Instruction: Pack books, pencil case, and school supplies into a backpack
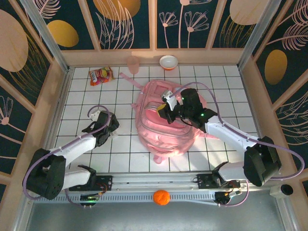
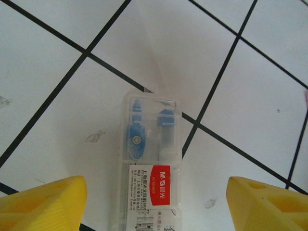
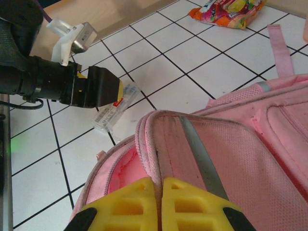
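Note:
The pencil case [image 2: 151,163], a clear slim box with a red label, lies flat on the white tiles. My left gripper [image 2: 156,204] hangs open right above it, one yellow finger on each side and not touching it. From the right wrist view, the pencil case [image 3: 111,113] pokes out under the left gripper [image 3: 108,94]. The pink backpack [image 1: 163,137] lies in the middle of the table. My right gripper [image 3: 160,192] is shut on the zip rim of the backpack [image 3: 226,159], beside a gap that shows its pink inside. In the top view the right gripper [image 1: 166,111] sits over the bag's upper left part.
A red-and-yellow snack packet [image 1: 100,75] lies at the back left, also seen as the snack packet [image 3: 226,9]. A pink cup [image 1: 133,64] and a white bowl [image 1: 168,62] stand by the back wall. An orange ball [image 1: 161,197] rests below the front rail.

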